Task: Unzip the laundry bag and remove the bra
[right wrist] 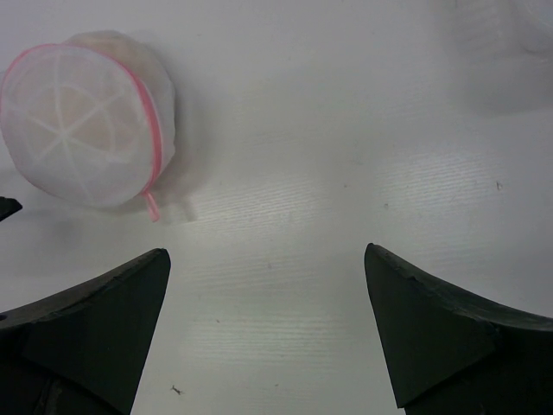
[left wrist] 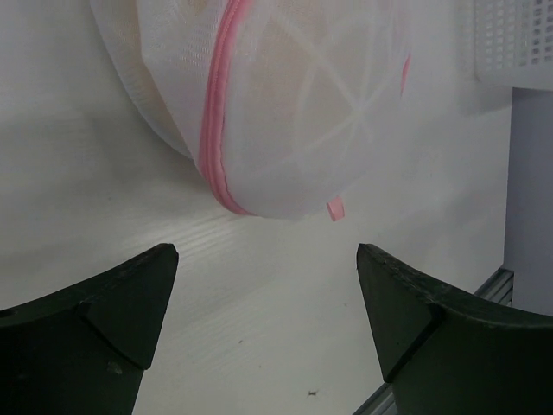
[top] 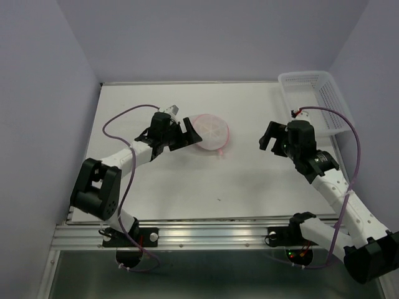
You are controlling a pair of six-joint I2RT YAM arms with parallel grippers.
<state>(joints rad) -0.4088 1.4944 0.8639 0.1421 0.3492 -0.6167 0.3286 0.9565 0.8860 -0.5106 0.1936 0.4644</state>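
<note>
I count one desk point(top: 249, 180), one round mesh laundry bag point(top: 211, 132), one white lattice basket point(top: 303, 75), and two tools: the left tool point(top: 187, 134) and the right tool point(top: 272, 138).

reaching in from the near left corner of the desk point(top: 249, 193) toward its middle, elbow folded low, with the left gripper point(top: 185, 135) spread wide and aimed right. bent up from the near right corner, with the right gripper point(top: 268, 138) likewise spread wide, nearer the right edge, aimed left.

Bright, even light, soft shadows; wrist views perhaps slightly blurred up close.
</note>
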